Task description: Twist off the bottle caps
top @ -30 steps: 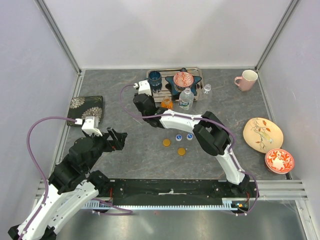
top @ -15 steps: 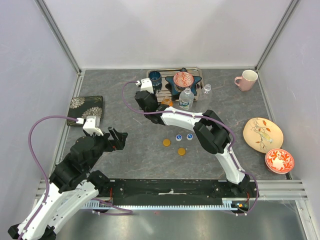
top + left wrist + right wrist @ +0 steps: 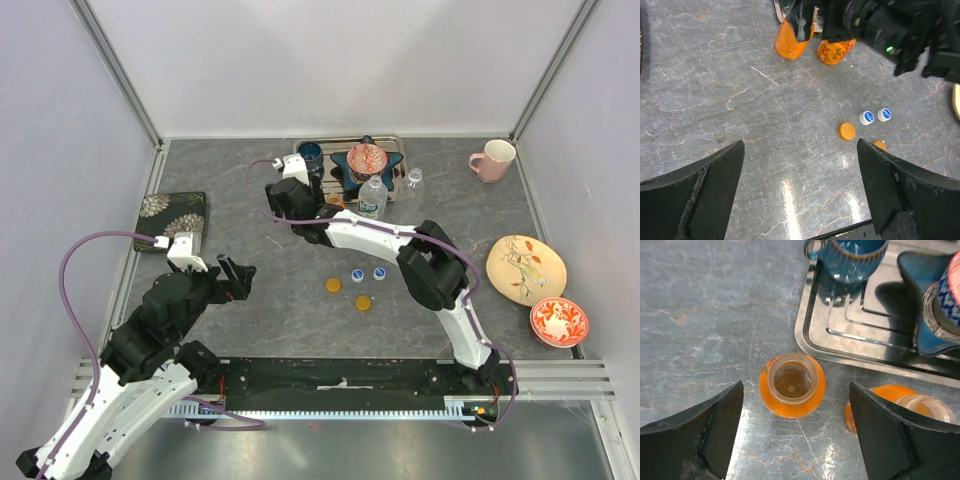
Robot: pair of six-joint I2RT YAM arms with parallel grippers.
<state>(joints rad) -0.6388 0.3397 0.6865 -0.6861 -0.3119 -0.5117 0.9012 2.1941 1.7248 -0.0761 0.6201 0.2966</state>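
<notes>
Four bottle caps (image 3: 846, 131) lie loose on the desk (image 3: 230, 180). Both orange bottles (image 3: 792, 385) stand open. Both arms' jaws gape wide and empty, so little seems left.

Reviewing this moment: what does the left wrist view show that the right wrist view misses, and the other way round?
Only the left wrist view: the four loose caps lying on the table, two orange caps and two blue caps, plus part of the right arm.

Only the right wrist view: the blue mug on the metal tray, and the capless mouths of the orange bottles, seen from above.

Both: the two orange bottles, standing side by side on the grey table.
</notes>
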